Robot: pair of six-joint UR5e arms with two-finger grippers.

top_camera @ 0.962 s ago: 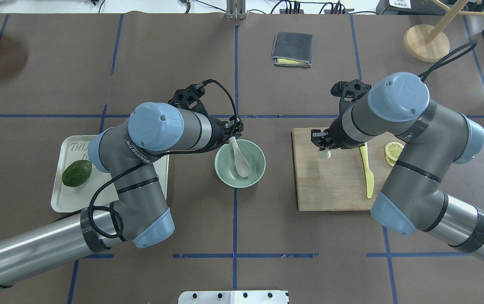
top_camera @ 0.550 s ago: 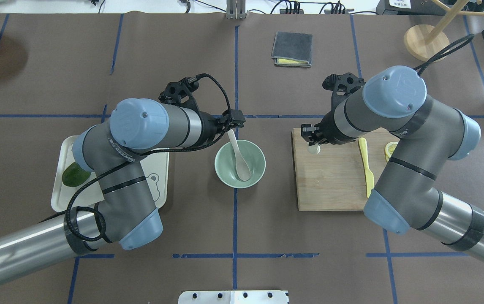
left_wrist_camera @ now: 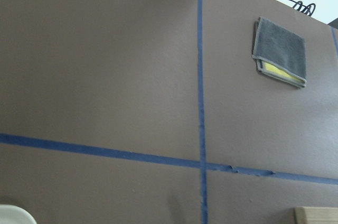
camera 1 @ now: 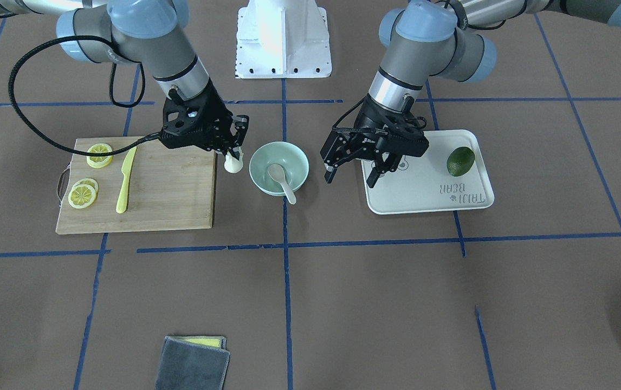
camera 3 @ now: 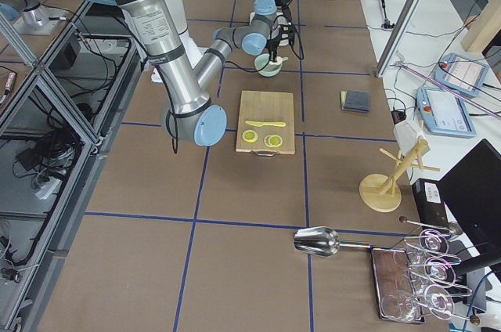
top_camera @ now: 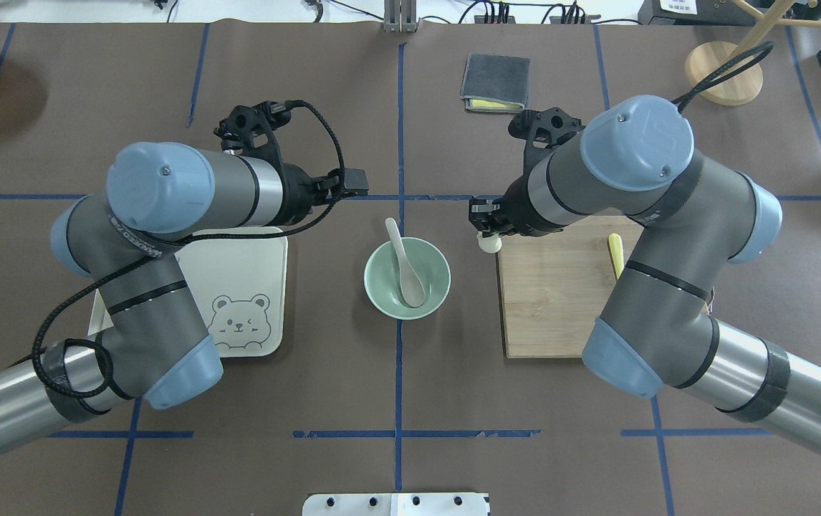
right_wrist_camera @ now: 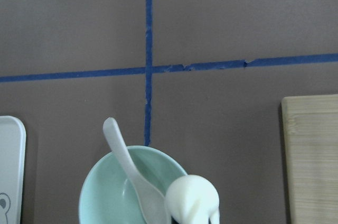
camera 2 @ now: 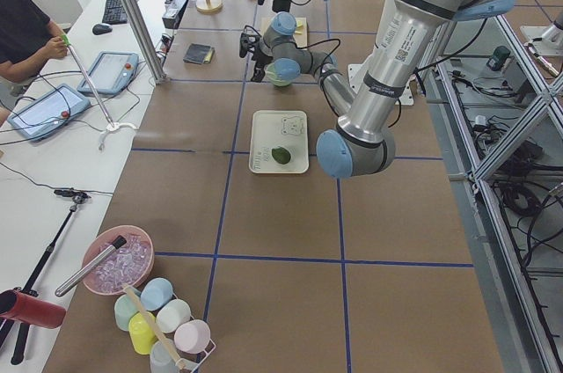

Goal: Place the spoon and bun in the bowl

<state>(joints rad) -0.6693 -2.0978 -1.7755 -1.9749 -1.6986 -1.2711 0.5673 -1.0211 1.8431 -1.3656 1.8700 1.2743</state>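
The mint-green bowl (top_camera: 384, 297) stands at the table's middle. The off-white spoon (top_camera: 405, 266) lies in it, scoop down, handle over the far rim. My right gripper (top_camera: 486, 231) is shut on the white bun (top_camera: 488, 244) and holds it in the air between the cutting board's corner and the bowl, apart from the bowl. The front view shows the bun (camera 1: 233, 162) hanging beside the bowl (camera 1: 267, 153). The right wrist view shows the bun (right_wrist_camera: 193, 198) above the bowl (right_wrist_camera: 103, 197) and spoon (right_wrist_camera: 127, 166). My left gripper (camera 1: 350, 177) is open and empty over the tray's edge.
A white bear-print tray (camera 1: 424, 195) with a dark avocado (camera 1: 460, 161) lies on my left. A wooden cutting board (camera 1: 169, 189) holds lemon slices (camera 1: 83, 194) and a yellow knife (camera 1: 123, 181). A folded grey cloth (top_camera: 495, 82) lies at the far middle.
My left gripper has drawn back from the spoon's handle, leftward and away from the bowl; the spoon stays in the bowl. My right gripper has carried the bun left off the board toward the bowl.
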